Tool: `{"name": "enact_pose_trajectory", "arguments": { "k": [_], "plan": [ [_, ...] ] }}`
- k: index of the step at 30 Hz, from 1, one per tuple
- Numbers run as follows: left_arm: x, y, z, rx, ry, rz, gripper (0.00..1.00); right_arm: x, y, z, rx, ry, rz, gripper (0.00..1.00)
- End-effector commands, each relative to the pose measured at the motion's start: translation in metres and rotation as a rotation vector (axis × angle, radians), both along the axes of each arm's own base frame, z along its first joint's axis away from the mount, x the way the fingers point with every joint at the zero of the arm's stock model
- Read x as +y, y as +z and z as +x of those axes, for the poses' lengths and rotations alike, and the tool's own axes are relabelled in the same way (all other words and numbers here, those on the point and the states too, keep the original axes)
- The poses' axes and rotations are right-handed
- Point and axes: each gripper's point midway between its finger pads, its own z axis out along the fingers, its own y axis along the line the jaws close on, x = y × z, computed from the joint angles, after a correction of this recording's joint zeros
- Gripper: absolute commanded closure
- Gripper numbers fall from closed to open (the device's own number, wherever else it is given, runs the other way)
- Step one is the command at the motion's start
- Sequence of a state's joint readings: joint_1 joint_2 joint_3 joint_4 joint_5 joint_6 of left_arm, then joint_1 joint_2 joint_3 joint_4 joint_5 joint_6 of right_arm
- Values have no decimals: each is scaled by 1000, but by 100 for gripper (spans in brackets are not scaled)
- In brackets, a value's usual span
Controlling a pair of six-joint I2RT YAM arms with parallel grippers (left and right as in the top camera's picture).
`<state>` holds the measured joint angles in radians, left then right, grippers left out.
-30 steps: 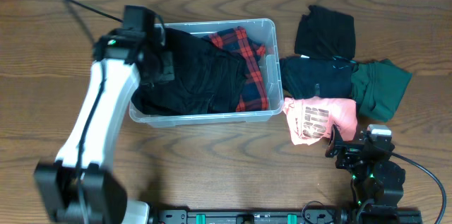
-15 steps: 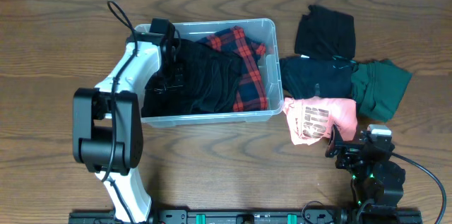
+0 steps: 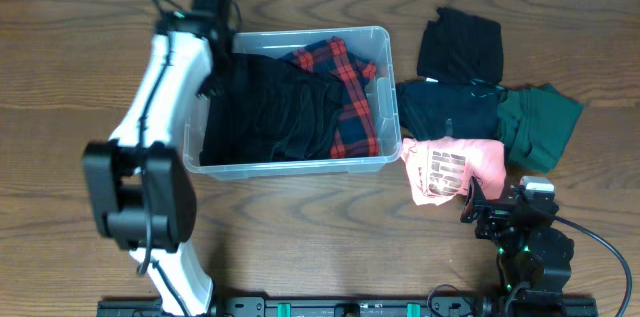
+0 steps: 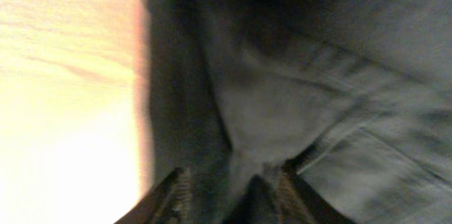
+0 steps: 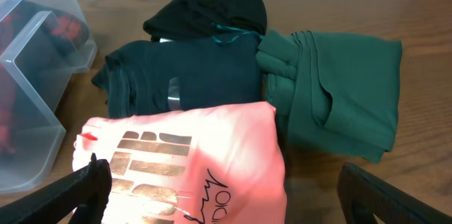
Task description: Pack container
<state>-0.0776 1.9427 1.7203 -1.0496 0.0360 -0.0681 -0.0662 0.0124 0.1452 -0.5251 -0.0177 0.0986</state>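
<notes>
Clear, rounded plastic container [image 3: 300,165] upper centre holds crumpled black fabric [image 3: 280,107] and red plaid [image 3: 352,92]. Left gripper [image 4: 226,181] too blurred to tell, right gripper [image 5: 233,203] spread apart.

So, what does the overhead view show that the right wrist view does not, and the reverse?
Only overhead: the left arm over the container, and the black clothing packed inside it. Only right wrist: how wide the right hand stands open. Both: the pink shirt, the green garment, the dark teal shirt, the folded black garment behind them, and the container's right end.
</notes>
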Motion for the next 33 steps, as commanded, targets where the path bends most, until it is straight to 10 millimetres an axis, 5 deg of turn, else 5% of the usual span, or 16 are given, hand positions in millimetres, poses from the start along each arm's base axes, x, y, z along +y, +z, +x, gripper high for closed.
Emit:
{"name": "enact_pose_trajectory", "arguments": {
  "k": [1,4,9,17,20,33],
  "plan": [
    [20,84,13,-203,-8,31,46,-3,0,0,-1,-17,5,1],
    [41,120,9,-286,41,35,39,-3,0,0,-1,-17,5,1],
    [89,144,-15,-315,160,53,32,-3,0,0,-1,-17,5,1],
    [151,146,-54,-257,332,73,24,-3,0,0,-1,-17,5,1],
    [164,141,-61,-238,372,75,2,-3,0,0,-1,-17,5,1],
    [177,141,-66,-236,406,79,2,-3,0,0,-1,-17,5,1]
  ]
}}
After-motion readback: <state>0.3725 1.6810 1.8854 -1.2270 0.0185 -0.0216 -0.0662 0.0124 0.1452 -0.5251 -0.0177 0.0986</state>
